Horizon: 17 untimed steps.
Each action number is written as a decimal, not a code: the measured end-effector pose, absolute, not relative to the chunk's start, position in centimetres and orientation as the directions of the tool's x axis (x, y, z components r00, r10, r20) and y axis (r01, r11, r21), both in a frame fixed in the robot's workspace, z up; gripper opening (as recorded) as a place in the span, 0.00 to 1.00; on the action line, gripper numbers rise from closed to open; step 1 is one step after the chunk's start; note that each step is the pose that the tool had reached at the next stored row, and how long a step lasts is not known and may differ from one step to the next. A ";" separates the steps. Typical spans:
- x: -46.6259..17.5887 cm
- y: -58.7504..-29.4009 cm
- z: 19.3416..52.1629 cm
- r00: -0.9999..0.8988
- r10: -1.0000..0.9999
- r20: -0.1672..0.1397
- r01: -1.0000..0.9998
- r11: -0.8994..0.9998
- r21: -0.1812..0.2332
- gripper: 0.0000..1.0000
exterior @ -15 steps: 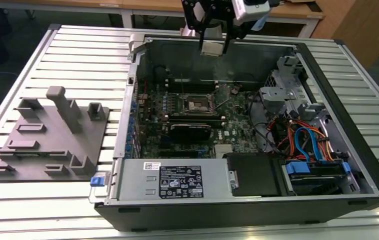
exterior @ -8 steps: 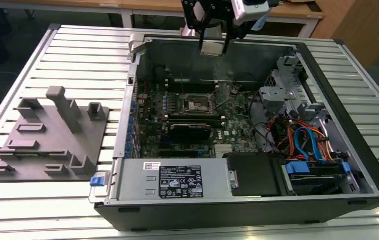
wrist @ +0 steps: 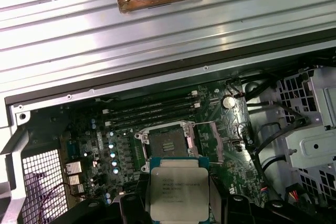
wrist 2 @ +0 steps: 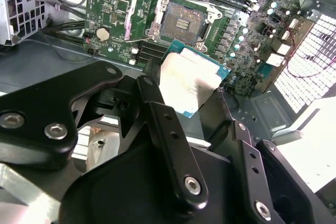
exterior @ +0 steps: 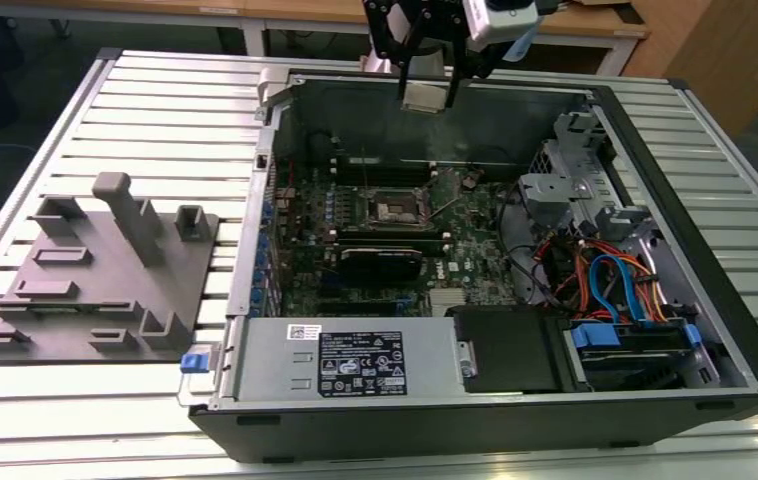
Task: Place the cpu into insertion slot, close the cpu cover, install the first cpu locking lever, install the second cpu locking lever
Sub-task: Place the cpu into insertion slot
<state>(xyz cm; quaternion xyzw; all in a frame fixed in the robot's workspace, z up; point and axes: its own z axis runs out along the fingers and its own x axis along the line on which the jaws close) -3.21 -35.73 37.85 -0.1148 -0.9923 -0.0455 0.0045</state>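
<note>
Black computer case (exterior: 742, 310) lay open, green motherboard (exterior: 473, 265) inside. The gripper (exterior: 427, 100) hung clamped on the cpu (wrist: 178, 190), raised at twelve o'clock from the empty insertion slot (exterior: 393, 208) in the exterior view. A tilted or misrotated chip could likely bend socket pins.

One cpu (wrist: 178, 190), one insertion slot (wrist: 165, 142), maybe one cover (wrist: 219, 140)

Flat square cpu (wrist: 179, 187) with a silver-grey metal top, clamped between the fingers of the black gripper (wrist: 179, 204). At frame centre, just beyond the cpu: square black insertion slot (wrist: 167, 142) with silver rim, uncovered, dark recess bare, on the green motherboard (wrist: 231, 156).
</note>
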 end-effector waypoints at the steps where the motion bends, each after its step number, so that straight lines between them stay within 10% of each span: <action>1: -3.2 -35.7 37.8 -0.974 0.228 0.019 0.228 0.969 0.089 0.54; 17: -3.2 -35.7 37.7 -0.932 0.361 0.019 0.361 0.928 0.087 0.54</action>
